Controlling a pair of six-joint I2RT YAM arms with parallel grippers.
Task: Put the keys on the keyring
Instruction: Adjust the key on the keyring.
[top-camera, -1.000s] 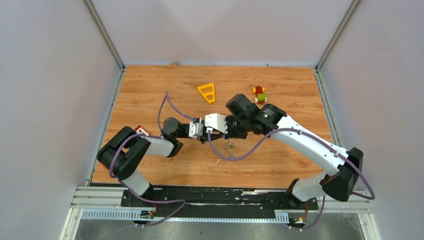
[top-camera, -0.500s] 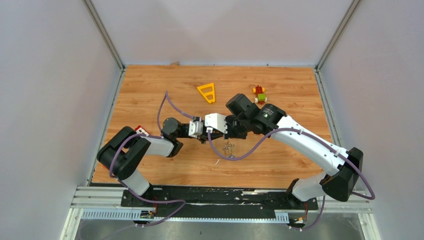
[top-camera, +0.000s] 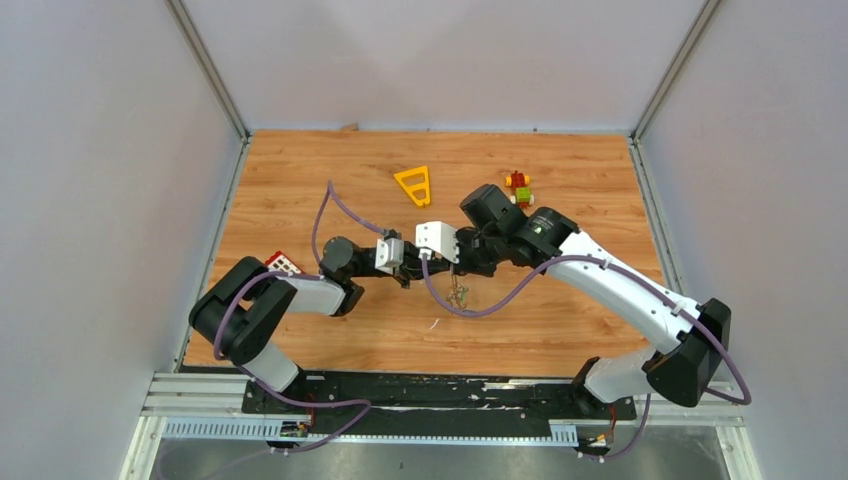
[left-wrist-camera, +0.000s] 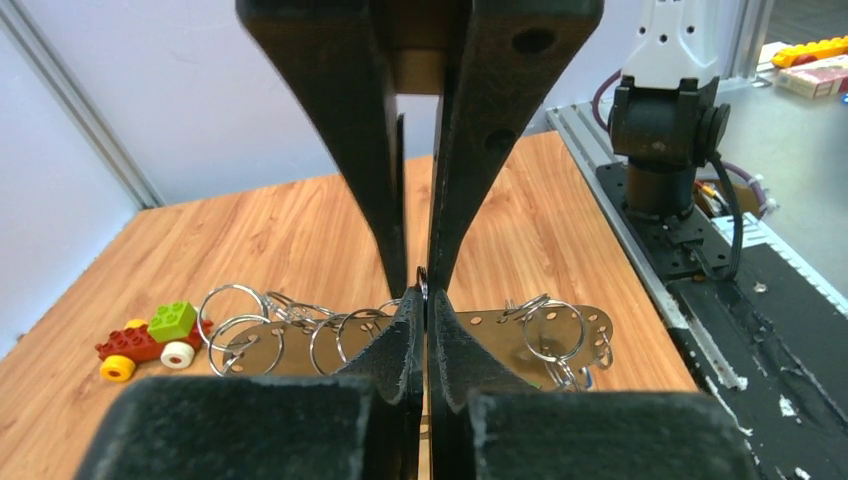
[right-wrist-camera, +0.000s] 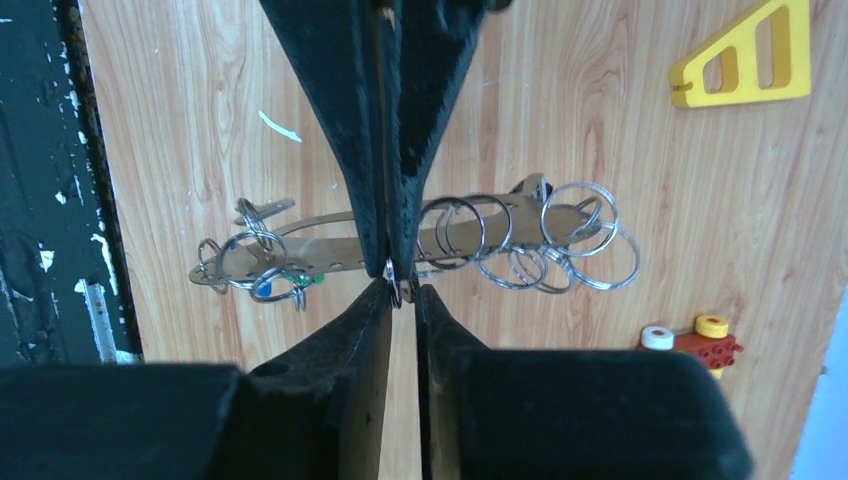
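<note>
You see left hand (left-wrist-camera: 425, 325) shut tight, tips meeting right hand (right-wrist-camera: 402, 300). Right hand narrow, slight gap. Thin metal edge (right-wrist-camera: 394, 285) at tip junction; holder unclear. Bronze-coloured elongated metal plate with silver key rings (right-wrist-camera: 265, 288) at frame centre, on wooden surface (right-wrist-camera: 200, 120), behind tips.

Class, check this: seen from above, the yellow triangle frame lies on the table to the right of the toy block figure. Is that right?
No. The top view shows the yellow triangle frame lying on the table to the left of the toy block figure.
</note>
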